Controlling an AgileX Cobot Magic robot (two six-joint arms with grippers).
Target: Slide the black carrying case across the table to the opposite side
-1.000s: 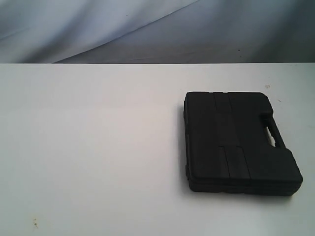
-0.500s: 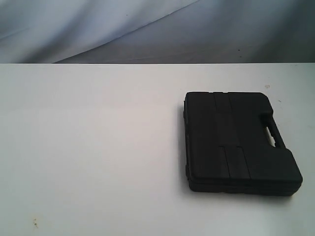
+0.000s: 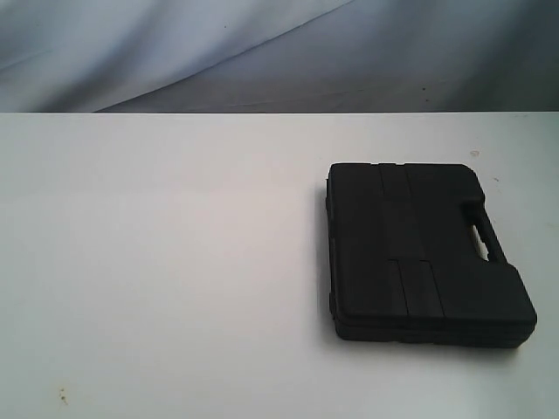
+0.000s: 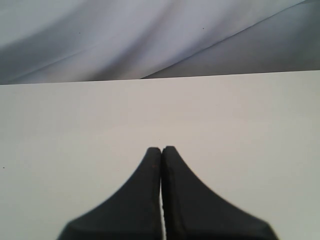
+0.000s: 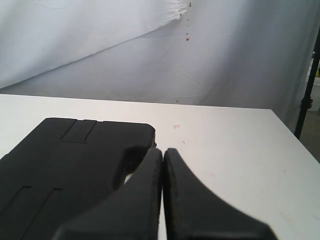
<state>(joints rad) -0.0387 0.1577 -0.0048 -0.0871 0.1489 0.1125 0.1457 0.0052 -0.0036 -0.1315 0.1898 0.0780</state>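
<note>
The black carrying case lies flat on the right half of the white table, its handle on the right-hand side. Neither arm shows in the exterior view. In the right wrist view the case lies close beside my right gripper, which is shut with nothing between its fingers, its tips near the handle side. My left gripper is shut too and hovers over bare table, with the case out of that view.
A grey-white cloth backdrop hangs behind the table's far edge. A few tiny specks mark the tabletop near the front left. A dark stand pole rises beyond the table's edge in the right wrist view.
</note>
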